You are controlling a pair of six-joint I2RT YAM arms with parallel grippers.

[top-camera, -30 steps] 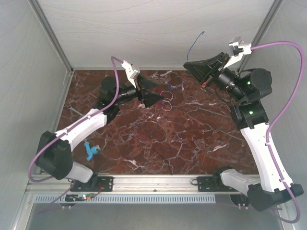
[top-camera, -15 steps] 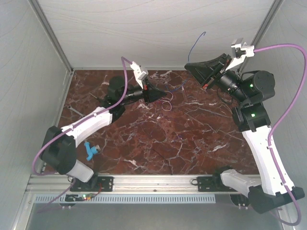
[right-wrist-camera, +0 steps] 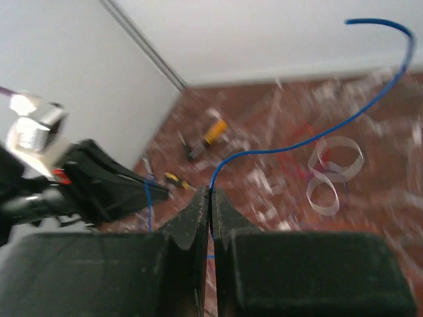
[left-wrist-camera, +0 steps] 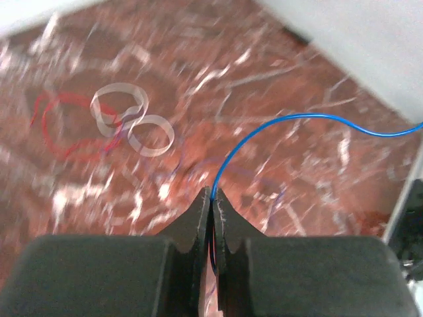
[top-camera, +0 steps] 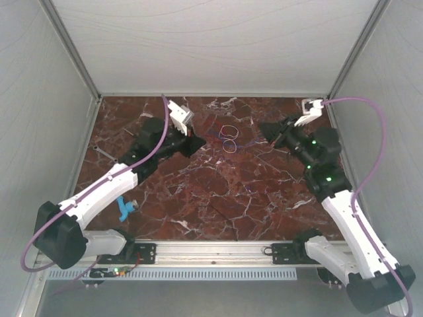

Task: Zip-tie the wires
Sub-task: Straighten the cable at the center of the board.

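Note:
The wires (top-camera: 229, 139) lie on the marble at the back middle: whitish loops (left-wrist-camera: 135, 122) beside a red strand (left-wrist-camera: 56, 132). My left gripper (left-wrist-camera: 213, 193) is shut on a thin blue wire (left-wrist-camera: 297, 117) that arcs away to the right. From above, this gripper (top-camera: 198, 141) sits just left of the loops. My right gripper (right-wrist-camera: 210, 191) is also shut on a thin blue wire (right-wrist-camera: 370, 99), which curves up past the whitish loops (right-wrist-camera: 334, 172). It (top-camera: 263, 126) hovers high, right of the tangle. I cannot tell whether both hold one strand.
A yellow-handled tool (right-wrist-camera: 213, 134) and a smaller yellow tool (right-wrist-camera: 173, 178) lie near the left wall. A blue piece (top-camera: 124, 206) rests by the left arm's base. The white back wall (top-camera: 211, 46) stands close behind the wires. Lilac cables (top-camera: 370, 125) run along both arms.
My left gripper went from open to shut, closing on the blue wire, and drew back slightly left. The right arm dropped from high against the back wall but is still well above the table.

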